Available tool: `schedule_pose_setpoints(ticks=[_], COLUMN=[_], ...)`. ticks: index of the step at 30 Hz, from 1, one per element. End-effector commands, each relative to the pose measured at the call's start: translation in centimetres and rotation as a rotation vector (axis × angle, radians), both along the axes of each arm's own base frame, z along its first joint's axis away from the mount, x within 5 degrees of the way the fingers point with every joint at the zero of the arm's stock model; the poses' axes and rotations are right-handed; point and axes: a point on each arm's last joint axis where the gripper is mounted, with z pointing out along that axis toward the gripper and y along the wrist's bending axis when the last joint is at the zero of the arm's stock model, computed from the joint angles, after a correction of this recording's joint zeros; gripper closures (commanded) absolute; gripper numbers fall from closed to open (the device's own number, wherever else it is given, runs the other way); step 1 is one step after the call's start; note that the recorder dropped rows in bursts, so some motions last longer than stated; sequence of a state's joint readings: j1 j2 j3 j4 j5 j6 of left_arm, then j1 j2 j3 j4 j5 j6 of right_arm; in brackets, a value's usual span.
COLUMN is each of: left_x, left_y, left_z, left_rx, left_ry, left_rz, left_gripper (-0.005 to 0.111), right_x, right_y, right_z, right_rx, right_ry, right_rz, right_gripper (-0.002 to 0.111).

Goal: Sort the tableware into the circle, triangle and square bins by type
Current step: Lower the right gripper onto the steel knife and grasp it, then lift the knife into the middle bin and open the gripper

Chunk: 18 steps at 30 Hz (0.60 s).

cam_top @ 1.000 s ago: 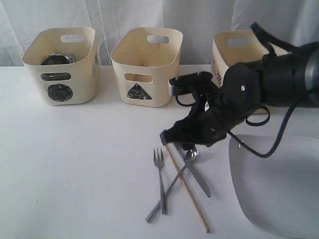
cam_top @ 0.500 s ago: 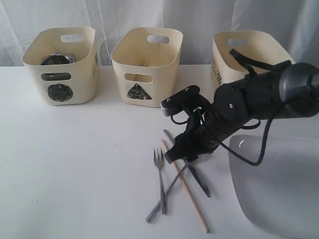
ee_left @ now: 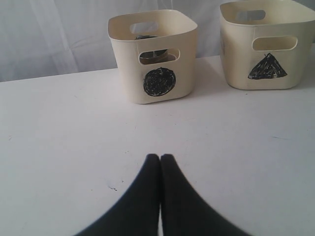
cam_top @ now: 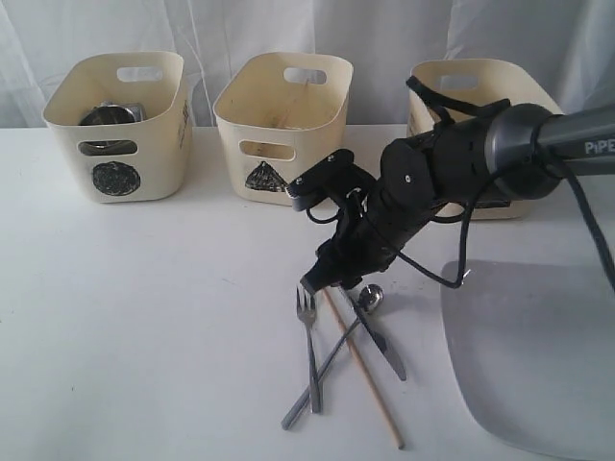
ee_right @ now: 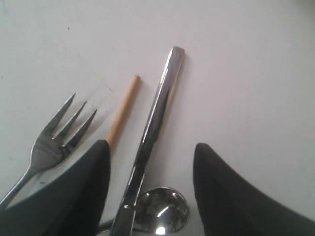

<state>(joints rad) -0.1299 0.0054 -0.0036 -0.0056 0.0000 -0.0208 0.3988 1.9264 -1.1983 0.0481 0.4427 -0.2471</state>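
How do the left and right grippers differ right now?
The left gripper is shut, the right gripper open. The left gripper points toward the circle bin, holding nothing; the right gripper straddles the knife, beside the fork. Both are black.

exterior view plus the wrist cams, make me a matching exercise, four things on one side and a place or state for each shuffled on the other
Things
1. knife
2. circle bin
3. plate
4. left gripper

Places or states
a. shut, nothing held
b. flat on the table, at the right of the exterior view
c. steel ware inside
d. between the fingers of the open right gripper

Pairs: 1-d, 2-c, 3-b, 4-a
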Motion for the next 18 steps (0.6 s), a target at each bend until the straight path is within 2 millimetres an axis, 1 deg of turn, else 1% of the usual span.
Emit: schedule_pose_setpoints(ticks=[1,5,8,10,18], left_x=[0.0,0.0,0.0,0.0,0.0], left_y=[0.0,0.0,0.0,0.0,0.0], left_z=[-0.1,-0.1,-0.1,-0.1,-0.1], left_rx=[-0.006,-0.006,-0.006,-0.006,-0.006], left_ry=[-0.001,-0.001,-0.001,-0.001,-0.001], left_rz=[-0.003,-0.003,-0.003,-0.003,-0.003], left_gripper=[0.107,0.107,0.107,0.107,0.107], right_x=[0.2,0.1,0.1,0.1,0.2], right_y=[0.1,0.1,0.1,0.1,0.1], right_z=[-0.5,-0.9,-1.1,-1.4,-2.9], right_rx=[-0.023,-0.034,-0.038,-0.041,-0.062], right_ry=[0.029,0.054,0.062,0.071,0.095], right_rz=[0.018,0.02,0.021,0.021,0.028], right_gripper=[0.059,0.059,0.062,0.064,0.064])
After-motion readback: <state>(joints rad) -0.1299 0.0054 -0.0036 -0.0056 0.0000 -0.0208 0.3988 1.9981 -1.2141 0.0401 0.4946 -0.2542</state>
